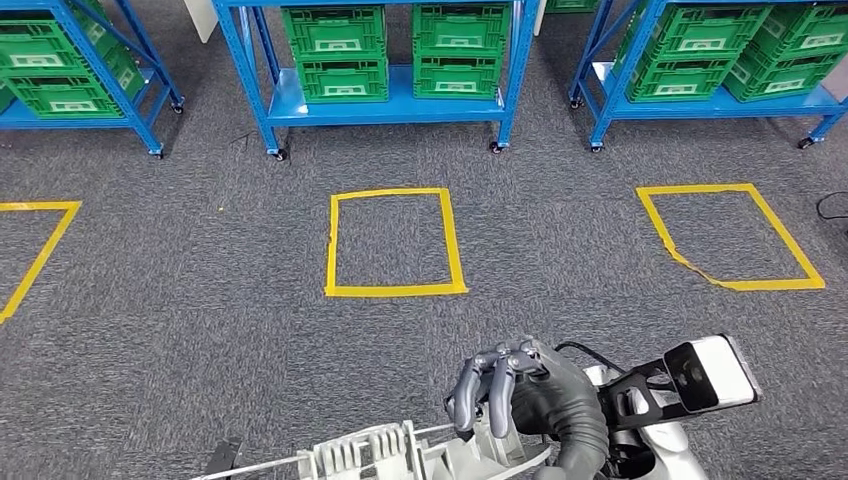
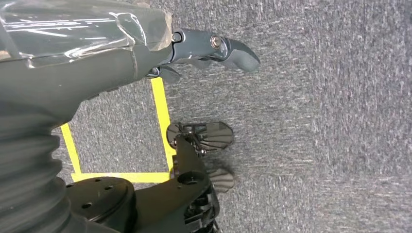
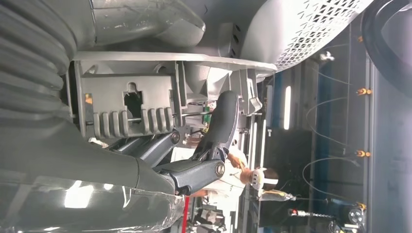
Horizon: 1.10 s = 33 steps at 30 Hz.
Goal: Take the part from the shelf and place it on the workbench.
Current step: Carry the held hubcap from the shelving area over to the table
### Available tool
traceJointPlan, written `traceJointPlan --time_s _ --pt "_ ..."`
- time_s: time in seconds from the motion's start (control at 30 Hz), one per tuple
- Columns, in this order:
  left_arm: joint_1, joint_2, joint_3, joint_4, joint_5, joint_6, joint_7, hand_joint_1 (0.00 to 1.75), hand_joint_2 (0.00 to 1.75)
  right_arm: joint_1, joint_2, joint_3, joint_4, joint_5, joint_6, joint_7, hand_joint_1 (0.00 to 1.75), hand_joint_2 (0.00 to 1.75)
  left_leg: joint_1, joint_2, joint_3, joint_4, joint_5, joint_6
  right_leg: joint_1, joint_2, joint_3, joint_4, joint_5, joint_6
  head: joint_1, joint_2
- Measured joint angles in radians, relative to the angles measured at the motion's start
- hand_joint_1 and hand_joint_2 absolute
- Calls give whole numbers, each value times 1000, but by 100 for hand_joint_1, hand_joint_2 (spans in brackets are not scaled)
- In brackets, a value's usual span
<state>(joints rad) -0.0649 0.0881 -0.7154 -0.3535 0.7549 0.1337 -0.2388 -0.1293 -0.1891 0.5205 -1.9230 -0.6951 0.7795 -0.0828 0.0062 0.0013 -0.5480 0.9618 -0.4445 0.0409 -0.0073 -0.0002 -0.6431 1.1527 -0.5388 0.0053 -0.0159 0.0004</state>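
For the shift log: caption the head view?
Right hand grips grey part above carpet, facing blue shelves of green crates.

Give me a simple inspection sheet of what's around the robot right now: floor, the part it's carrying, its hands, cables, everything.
Surface: grey carpet marked with yellow tape squares; no workbench seen.
Job's things: a light grey ribbed part is gripped by the right hand, low in the head view.
Clutter: a black cable seen on the carpet.
Hands: the right hand's fingers curl over the part; the left hand hangs over the carpet holding nothing, and whether its fingers are spread cannot be told.
Cables: a black cable lies at the right edge of the floor.
Surroundings: blue wheeled shelves hold green crates; a person is seen in the right wrist view.
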Motion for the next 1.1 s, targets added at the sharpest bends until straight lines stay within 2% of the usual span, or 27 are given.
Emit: traceJointPlan --time_s 0.03,0.07,0.1,0.13,0.17,0.2,0.23,0.27,0.3,0.37,0.43,0.47,0.53,0.57,0.6,0.63,0.7,0.77,0.8,0.87,0.93,0.97,1.07,1.1 --pt "0 0 0 0 0 0 0 0 175 1 0 -1 0 1 0 0 175 175 0 0 -4 0 2 1 -1 0 -33 72 -27 0 0 0" --pt "0 0 0 0 0 0 0 0 175 3 0 -1 0 2 0 0 175 175 -1 0 -7 1 3 1 -3 0 -55 122 -42 4 0 0" --pt "0 -1 0 0 0 0 0 0 175 3 -1 -1 0 4 0 0 175 175 -1 -1 -9 2 5 0 -5 0 -57 133 -40 12 1 0" --pt "0 -2 0 0 -1 0 0 0 175 3 -1 -1 0 5 0 -1 175 175 0 -3 -10 4 5 -1 -8 0 -36 96 -21 22 1 0" --pt "0 -3 0 0 -1 0 0 0 175 2 -1 -1 0 7 1 -2 175 175 0 -5 -11 8 4 -4 -11 0 1 27 7 32 1 0" --pt "0 -4 0 0 -1 -1 0 0 175 1 -2 -1 0 10 2 -3 175 175 0 -7 -14 15 2 -7 -14 2 41 -50 30 38 1 0" --pt "-1 -4 0 0 -2 0 0 0 175 -1 -2 -1 0 12 3 -6 175 175 -1 -9 -18 22 0 -12 -16 4 73 -112 49 38 0 0" --pt "-1 -4 0 0 -3 0 0 0 175 -3 -2 -1 0 15 4 -10 175 175 -3 -11 -24 28 -1 -18 -15 6 89 -147 58 34 0 0" --pt "-1 -4 0 0 -4 0 0 0 175 -5 -2 -1 0 18 5 -13 175 175 -4 -13 -30 32 0 -24 -12 8 92 -157 59 26 0 0" --pt "-1 -3 0 0 -8 1 0 0 175 -9 -2 -1 0 21 6 -18 175 175 -2 -14 -37 35 2 -34 -11 5 87 -155 65 14 0 0" --pt "0 -3 1 0 -13 1 0 0 175 -15 -2 0 0 23 6 -22 175 175 2 -12 -53 66 -20 -45 -15 1 86 -157 69 3 -2 0" --pt "0 -3 1 0 -15 2 0 0 175 -17 -2 0 0 23 6 -24 175 175 4 -10 -73 110 -46 -50 -17 -2 86 -158 71 -2 -4 0" --pt "0 -1 1 0 -17 3 0 0 175 -19 -2 1 0 22 6 -31 175 175 6 -6 -132 242 -109 -58 -15 -9 84 -157 72 -7 -7 0" --pt "1 -1 1 0 -17 3 0 0 175 -19 -2 1 1 22 6 -33 175 175 7 -6 -157 299 -129 -60 -13 -13 83 -157 72 -8 -7 0" --pt "1 0 1 0 -18 3 0 0 175 -19 -2 2 1 22 6 -35 175 175 7 -5 -168 324 -131 -60 -11 -17 83 -157 72 -9 -7 0" --pt "1 0 1 0 -19 3 0 0 175 -20 -2 2 1 22 6 -36 175 175 7 -3 -157 305 -114 -59 -10 -22 83 -157 72 -9 -7 0" --pt "0 1 2 0 -22 4 0 0 175 -22 -2 2 1 23 6 -40 175 175 4 13 -88 176 -54 -49 -8 -31 85 -157 72 -8 -7 0" --pt "-2 3 3 0 -24 4 0 0 175 -26 -2 2 1 24 6 -44 175 175 -5 37 -30 63 -24 -36 -2 -40 84 -157 73 -6 -6 0" --pt "-3 4 4 0 -26 5 0 0 175 -27 -3 3 1 24 6 -47 175 175 -10 43 -21 41 -23 -31 -1 -45 83 -157 73 -4 -6 0" --pt "-3 7 5 0 -30 6 0 0 175 -29 -4 4 1 26 6 -51 175 175 -14 32 -21 35 -21 -22 1 -56 82 -159 74 4 -6 0" --pt "-3 7 7 0 -32 7 0 0 175 -31 -5 4 1 26 6 -53 175 175 -9 18 -16 23 -10 -11 0 -50 74 -144 63 11 -5 0" --pt "-3 7 8 0 -32 7 0 0 175 -31 -6 4 1 26 6 -53 175 175 -6 11 -14 18 -5 -6 0 -38 57 -108 43 10 -4 0" --pt "-4 6 13 0 -35 7 0 0 175 -31 -11 4 2 28 4 -58 175 175 -5 -12 -21 17 2 2 -2 -10 -36 89 -37 3 -2 0" --pt "-4 6 14 0 -37 7 0 0 175 -31 -13 5 3 29 1 -60 175 175 -6 -21 -23 18 3 3 -2 -8 -54 125 -45 6 -2 0"
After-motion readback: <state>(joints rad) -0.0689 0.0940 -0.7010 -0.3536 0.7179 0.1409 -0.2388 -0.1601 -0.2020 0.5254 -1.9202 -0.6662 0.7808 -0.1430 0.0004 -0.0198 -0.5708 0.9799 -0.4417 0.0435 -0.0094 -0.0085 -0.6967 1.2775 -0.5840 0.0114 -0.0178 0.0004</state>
